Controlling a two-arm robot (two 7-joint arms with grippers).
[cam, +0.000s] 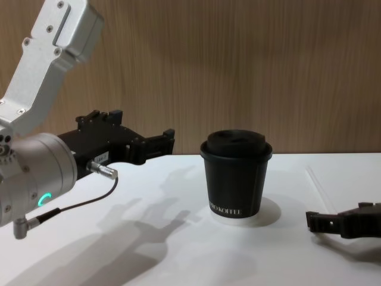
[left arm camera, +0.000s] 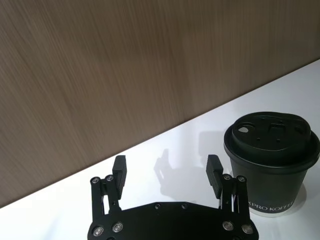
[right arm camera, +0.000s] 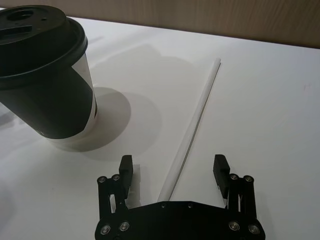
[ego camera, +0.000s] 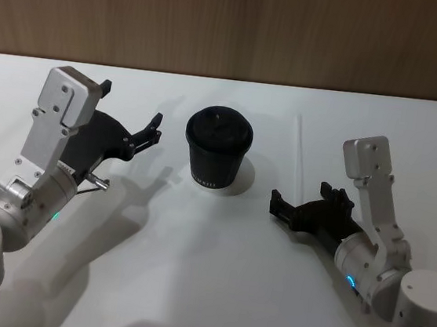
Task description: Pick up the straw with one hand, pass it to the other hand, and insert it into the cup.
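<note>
**Right hand lined up on the straw, nothing gripped yet**

On the left side of the tabletop [ego camera: 189, 286] I have the left hand [ego camera: 132, 106] hanging above the surface with its fingers spread wide and empty. It points toward the cup [ego camera: 217, 151] and sits beside it, not touching. I read that as a ready post for the handover, close to where the straw must end up.

The cup stands upright near the middle, toward the far edge, lid on. From the left wrist view the openings in the lid face up, so the straw can go in from above.

Right of the cup, the straw [ego camera: 301, 161] lies flat, running from near the far edge back toward me.

The right hand [right arm camera: 173, 162] is down low over the straw's near end, fingers apart, one on each side. I judge it placed so that closing will pinch the straw.
</note>
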